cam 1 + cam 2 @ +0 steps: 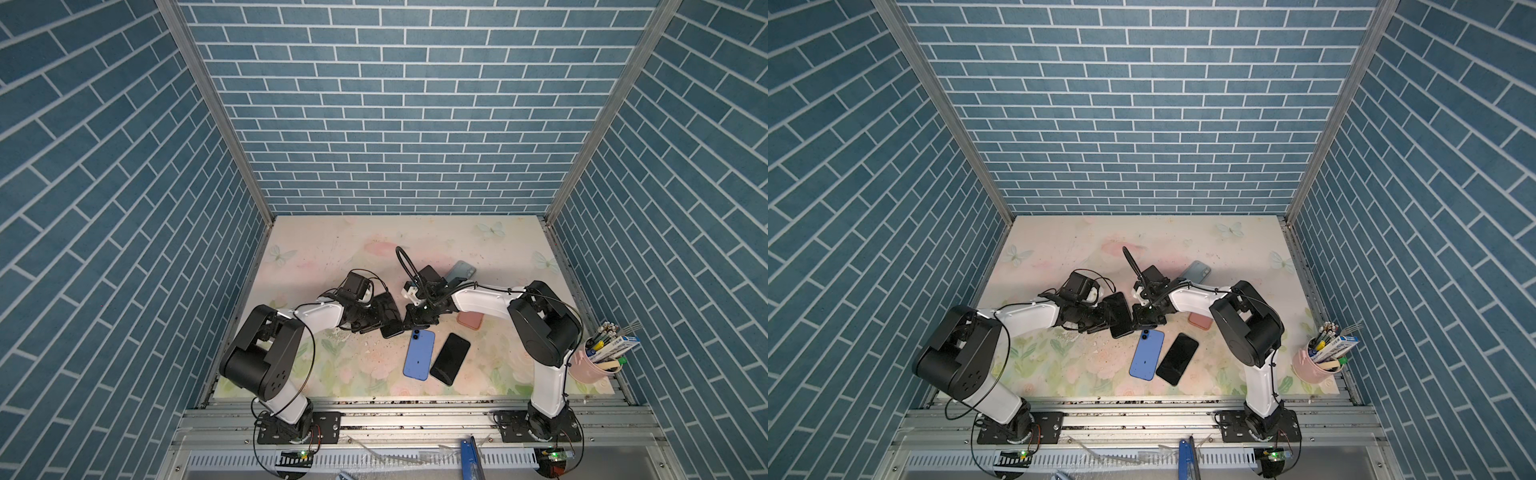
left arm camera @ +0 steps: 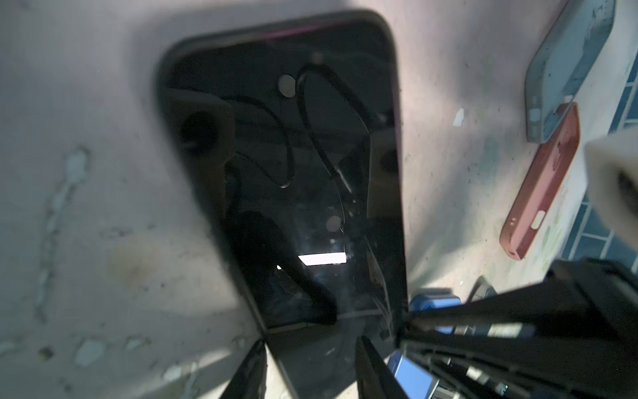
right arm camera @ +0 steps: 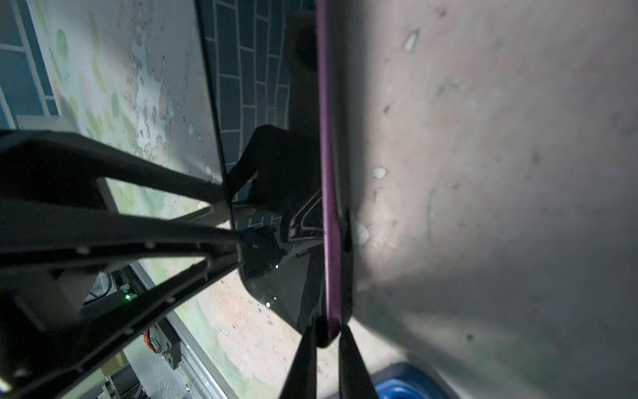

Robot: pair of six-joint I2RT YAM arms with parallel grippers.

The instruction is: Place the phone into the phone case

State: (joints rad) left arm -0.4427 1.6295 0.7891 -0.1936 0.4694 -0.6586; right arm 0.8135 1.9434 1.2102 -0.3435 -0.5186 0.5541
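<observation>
A phone (image 1: 388, 316) (image 1: 1120, 315) with a dark screen (image 2: 283, 155) and a purple side edge (image 3: 326, 172) hangs tilted above the mat's middle, between both arms. My left gripper (image 1: 374, 318) (image 2: 310, 366) is part open at one short end. My right gripper (image 1: 409, 322) (image 3: 328, 342) is shut on the thin edge at a corner of the same end. A black band runs along the purple edge. I cannot tell whether it is a phone case. A pink phone case (image 1: 471, 320) (image 2: 542, 186) and a grey-blue phone case (image 1: 461, 271) (image 2: 569, 65) lie under and behind the right arm.
A blue phone (image 1: 419, 354) lies back up beside a black phone (image 1: 450, 358) lying screen up, just in front of the grippers. A pink cup of pens (image 1: 592, 368) stands at the mat's right edge. Brick-patterned walls close in three sides.
</observation>
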